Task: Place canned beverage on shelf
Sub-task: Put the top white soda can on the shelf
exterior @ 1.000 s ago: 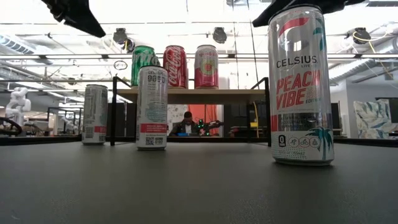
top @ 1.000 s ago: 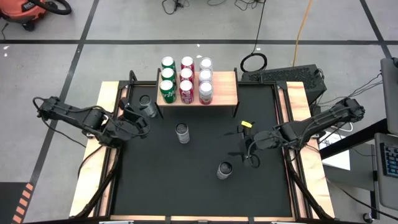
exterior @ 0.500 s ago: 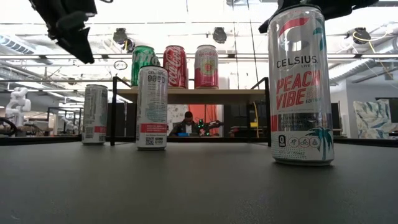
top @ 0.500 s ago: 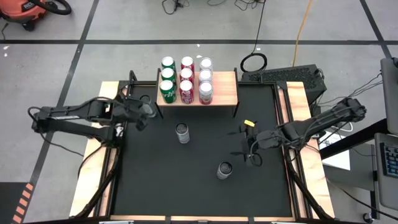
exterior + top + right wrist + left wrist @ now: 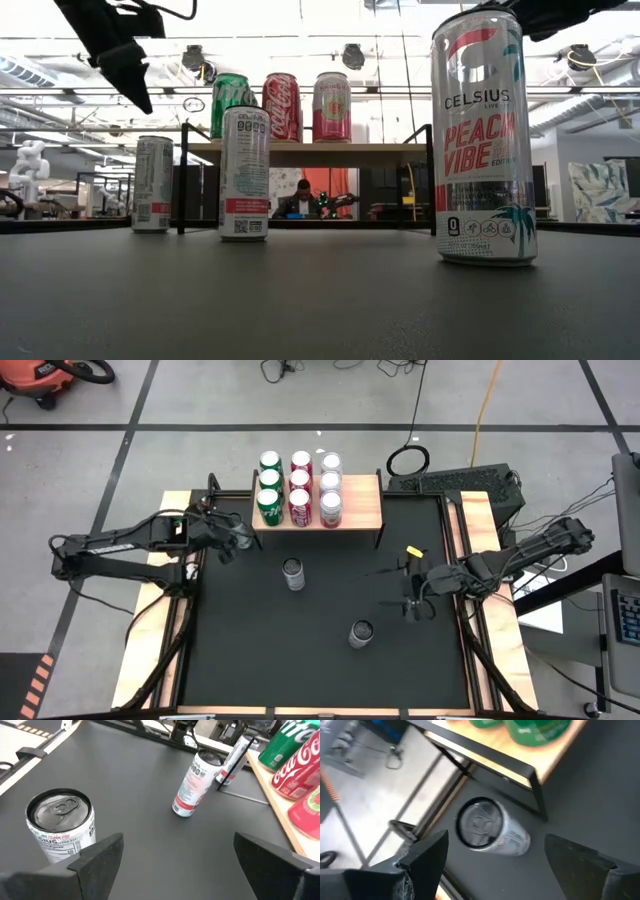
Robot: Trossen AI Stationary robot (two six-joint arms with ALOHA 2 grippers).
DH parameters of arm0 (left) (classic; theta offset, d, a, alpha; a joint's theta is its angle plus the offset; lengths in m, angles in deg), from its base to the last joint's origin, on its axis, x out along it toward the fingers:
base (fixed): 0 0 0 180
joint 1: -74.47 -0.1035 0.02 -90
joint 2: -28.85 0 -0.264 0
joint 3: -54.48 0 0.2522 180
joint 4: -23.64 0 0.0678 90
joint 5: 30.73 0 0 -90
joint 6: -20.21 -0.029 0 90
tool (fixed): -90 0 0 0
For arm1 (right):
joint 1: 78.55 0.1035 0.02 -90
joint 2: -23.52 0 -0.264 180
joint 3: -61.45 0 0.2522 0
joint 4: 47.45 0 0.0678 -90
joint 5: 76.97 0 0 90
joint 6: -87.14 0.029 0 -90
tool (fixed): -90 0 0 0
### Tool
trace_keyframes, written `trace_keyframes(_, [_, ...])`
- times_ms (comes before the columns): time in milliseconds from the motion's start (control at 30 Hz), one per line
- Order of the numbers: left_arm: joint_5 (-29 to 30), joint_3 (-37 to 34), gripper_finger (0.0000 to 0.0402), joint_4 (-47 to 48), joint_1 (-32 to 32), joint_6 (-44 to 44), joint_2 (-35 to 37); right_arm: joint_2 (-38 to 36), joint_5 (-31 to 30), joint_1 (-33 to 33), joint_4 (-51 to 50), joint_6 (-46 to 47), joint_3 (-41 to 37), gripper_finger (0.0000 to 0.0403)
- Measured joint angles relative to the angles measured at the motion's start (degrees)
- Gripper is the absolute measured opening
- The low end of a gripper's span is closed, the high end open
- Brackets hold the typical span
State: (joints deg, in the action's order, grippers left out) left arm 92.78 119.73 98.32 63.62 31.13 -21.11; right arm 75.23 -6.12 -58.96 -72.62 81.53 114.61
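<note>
Swung in from the mat's edge since a second back: left gripper [image 5: 236, 538] now above the can [image 5: 238, 532] standing at nine o'clock of the shelf [image 5: 362, 508], jaws wide apart. Best centred over the can top [image 5: 481, 824], lowered straight, clear of the shelf leg. Right gripper [image 5: 408, 592] parked at three o'clock, jaws apart.

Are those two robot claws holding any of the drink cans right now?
No. The left gripper hangs open above a silver can; the right gripper is open and empty.
</note>
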Motion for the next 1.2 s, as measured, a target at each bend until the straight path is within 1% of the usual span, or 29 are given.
trace_keyframes(67, [-3.24, 0.0, 0.0331, -0.83, -2.17, -2.2, -0.95, -1.05, -0.01, 0.0, 0.05, -0.61, -0.18, 0.0359])
trace_keyframes(233, [-8.38, -0.02, 0.0331, -0.91, -8.1, -8.21, -3.27, -2.72, -0.01, 0.0, 0.99, -2.9, -0.22, 0.0359])
trace_keyframes(400, [-11.25, -0.02, 0.0332, -0.94, -12.22, -13.91, -3.56, -3.13, 0.18, 0.0, 0.9, -3.03, -0.22, 0.0359])
trace_keyframes(500, [-12.97, -0.02, 0.0332, -1.22, -13.89, -16.66, -3.47, -3.12, 2.88, 0.0, 0.86, -2.79, -0.22, 0.0359])
trace_keyframes(600, [-15.03, -0.02, 0.0332, -3.16, -15.78, -18.67, -3.49, -3.04, 3.75, 0.0, 0.86, -2.93, -0.22, 0.0359])
trace_keyframes(700, [-18.68, 0.09, 0.0332, -5.29, -18.43, -20.52, -3.52, -3.04, 4.41, 0.0, 0.86, -3.91, -0.22, 0.0359])
trace_keyframes(900, [-23.94, 4.41, 0.0332, -4.29, -25.15, -24.44, -6.18, -3.04, 4.41, 0.0, 0.88, -5.71, -0.22, 0.0359])
trace_keyframes(1033, [-30.31, 6.91, 0.0332, -4.39, -28.6, -27.13, -8.68, -3.04, 4.43, 0.0, 0.88, -6.01, -0.22, 0.0359])
trace_keyframes(1200, [-32.19, 7.02, 0.0332, -1.58, -31.44, -29.38, -12.01, -3.04, 4.43, 0.0, 0.36, -6.21, -0.22, 0.0359])
